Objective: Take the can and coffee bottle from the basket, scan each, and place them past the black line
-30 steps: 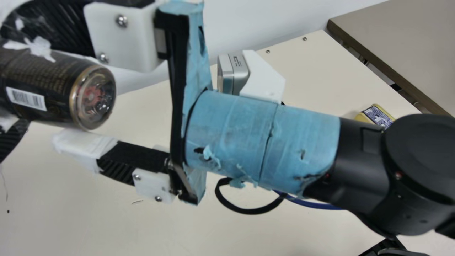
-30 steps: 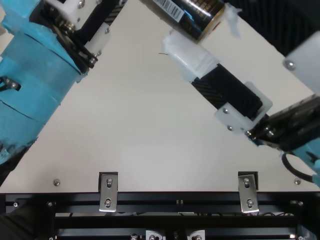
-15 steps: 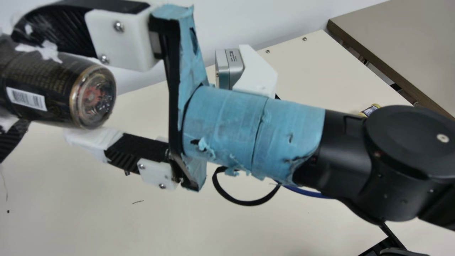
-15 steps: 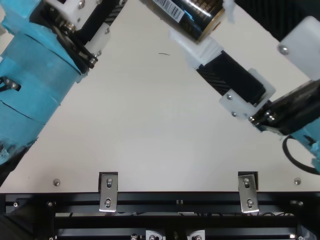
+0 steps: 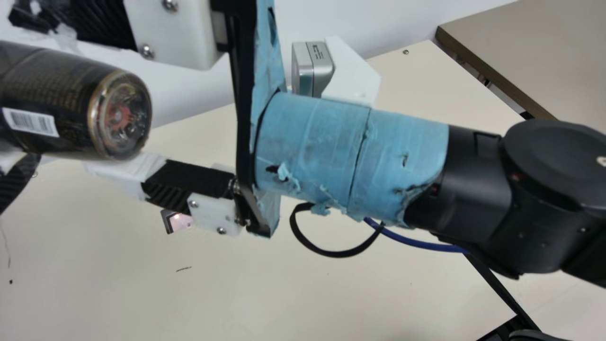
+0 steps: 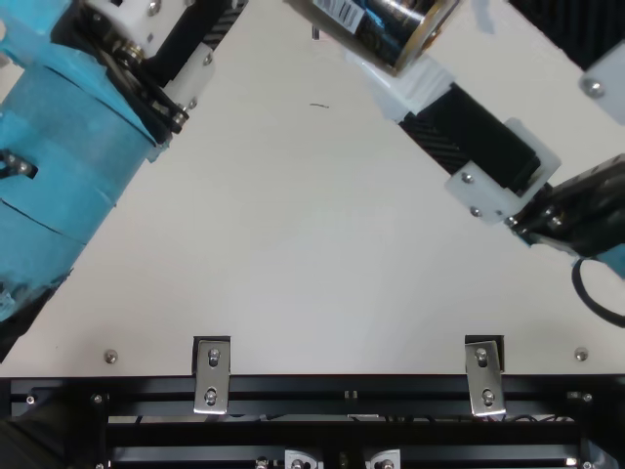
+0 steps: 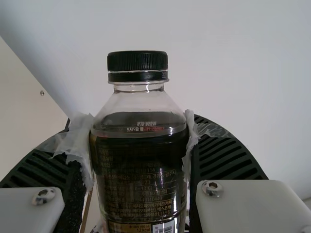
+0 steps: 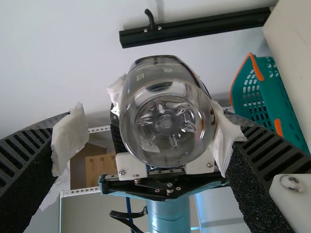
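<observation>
A cream table (image 5: 284, 289) with a thin dark mark (image 5: 183, 269) and two metal edge brackets (image 6: 212, 375)

Between the right gripper (image 5: 52, 92)'s parted jaws, the coffee bottle (image 5: 52, 102) takes up much of the room, leaving a gap beside one finger. Beyond the fingertips, the left gripper (image 5: 19, 180) blocks the way straight ahead. Open room runs beneath the jaws to the tabletop (image 5: 118, 289).

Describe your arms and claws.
The left arm and right arm are black, wrapped in light blue; the right has a black cable and a blue cable. Left claw and right claw have black ribbed fingers, white tape and white plates.
</observation>
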Tool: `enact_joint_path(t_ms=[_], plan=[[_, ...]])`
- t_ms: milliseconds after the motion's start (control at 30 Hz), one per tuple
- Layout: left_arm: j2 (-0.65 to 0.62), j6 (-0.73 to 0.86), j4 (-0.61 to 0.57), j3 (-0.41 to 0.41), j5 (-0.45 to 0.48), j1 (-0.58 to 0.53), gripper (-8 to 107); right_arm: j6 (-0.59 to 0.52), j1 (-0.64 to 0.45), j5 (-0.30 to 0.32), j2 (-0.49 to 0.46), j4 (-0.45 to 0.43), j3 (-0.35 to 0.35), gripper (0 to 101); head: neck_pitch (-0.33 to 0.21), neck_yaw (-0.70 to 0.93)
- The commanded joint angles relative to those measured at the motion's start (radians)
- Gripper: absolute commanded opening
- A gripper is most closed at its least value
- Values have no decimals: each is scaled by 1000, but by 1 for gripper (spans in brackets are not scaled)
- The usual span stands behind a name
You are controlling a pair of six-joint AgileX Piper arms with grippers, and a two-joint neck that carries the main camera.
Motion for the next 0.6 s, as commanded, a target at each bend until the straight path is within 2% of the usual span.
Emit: enact_joint_path(t_ms=[0, 100, 567], plan=[[0, 0, 0, 0, 0, 0, 10, 0, 0, 0, 0, 0, 0, 101, 0, -16], [0, 0, 0, 0, 2, 0, 10, 0, 0, 5, 0, 0, 18, 101, 0, -16], [0, 0, 0, 0, 2, 0, 10, -22, -37, 39, 14, 0, 7, 101, 0, -16]])
